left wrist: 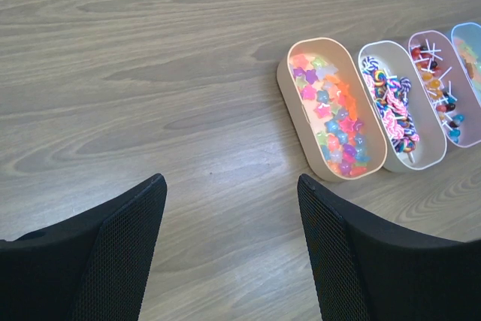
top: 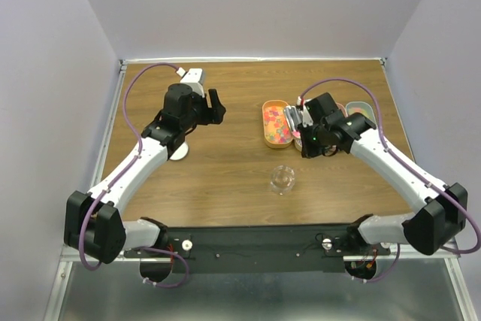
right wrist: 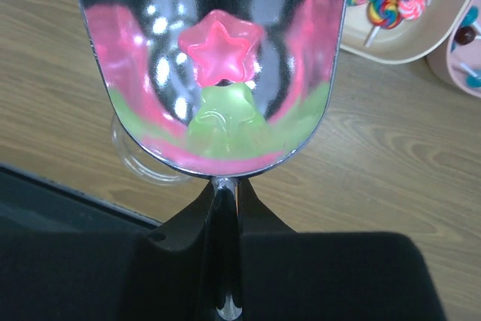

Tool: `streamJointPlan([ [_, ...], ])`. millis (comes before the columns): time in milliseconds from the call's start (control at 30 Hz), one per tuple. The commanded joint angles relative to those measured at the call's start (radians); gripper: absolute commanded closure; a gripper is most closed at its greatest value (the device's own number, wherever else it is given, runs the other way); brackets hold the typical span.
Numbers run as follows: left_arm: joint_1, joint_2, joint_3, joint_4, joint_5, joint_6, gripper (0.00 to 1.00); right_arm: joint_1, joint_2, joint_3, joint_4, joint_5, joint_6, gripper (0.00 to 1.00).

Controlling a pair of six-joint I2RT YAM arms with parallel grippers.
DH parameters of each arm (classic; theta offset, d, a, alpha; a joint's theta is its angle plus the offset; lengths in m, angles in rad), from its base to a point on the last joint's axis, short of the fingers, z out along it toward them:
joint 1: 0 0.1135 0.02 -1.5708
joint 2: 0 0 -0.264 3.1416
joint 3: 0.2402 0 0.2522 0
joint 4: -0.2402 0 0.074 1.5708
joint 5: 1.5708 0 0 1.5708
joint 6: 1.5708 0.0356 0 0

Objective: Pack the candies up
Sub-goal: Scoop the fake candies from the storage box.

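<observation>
Small star-shaped candies in many colours fill a peach oblong tray at the middle right of the table. My right gripper is shut on the thin handle of a metal scoop. In the scoop's bowl lie a pink star candy and a green one. From above, that gripper hovers just right of the tray. A small clear cup stands in front of the tray, and its rim shows under the scoop. My left gripper is open over bare wood, left of the tray.
Beside the candy tray stand a cream tray of swirl lollipops, a pink tray of round lollipops and a blue tray. A white round thing lies under my left arm. Walls close in the table's back and sides.
</observation>
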Motion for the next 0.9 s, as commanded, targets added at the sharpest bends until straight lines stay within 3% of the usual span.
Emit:
streamJointPlan([
  [0,-0.013,-0.027,-0.009,-0.008,0.013,0.039,0.22,0.025,-0.038,-0.009,-0.075,-0.069,0.074,0.99],
  [867,-0.235,0.019,-0.054,0.004,0.017,0.071,0.22,0.198,-0.122,-0.130,-0.336,-0.155,0.206,0.99],
])
